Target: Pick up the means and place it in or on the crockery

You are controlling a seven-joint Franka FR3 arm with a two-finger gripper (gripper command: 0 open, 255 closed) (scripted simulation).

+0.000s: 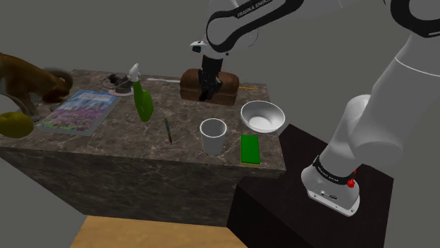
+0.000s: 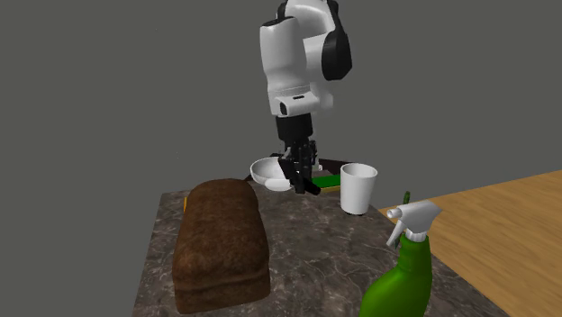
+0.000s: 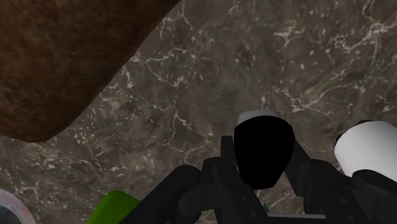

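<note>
On the dark marble table [image 1: 120,151] stand a green spray bottle [image 1: 143,102] [image 2: 403,279], a thin green pen [image 1: 168,130], a flat green block [image 1: 249,149] [image 2: 326,183], a white cup [image 1: 213,136] [image 2: 358,187] and a white bowl [image 1: 263,115] [image 2: 267,171]. My black gripper [image 1: 208,91] [image 2: 300,185] [image 3: 263,153] hangs low over the table just in front of the brown bread loaf [image 1: 229,86] [image 2: 221,239] [image 3: 57,57]. Its fingers stand apart, and a black object with a grey end shows between them. The bottle, pen, cup and bowl all lie well apart from it.
A picture book [image 1: 77,110] and a small dark dish [image 1: 120,86] lie at the table's far left in the shoulder view, beside a brown animal figure [image 1: 25,81] and a yellow ball [image 1: 14,125]. My dark stand [image 1: 310,190] adjoins the table at the right.
</note>
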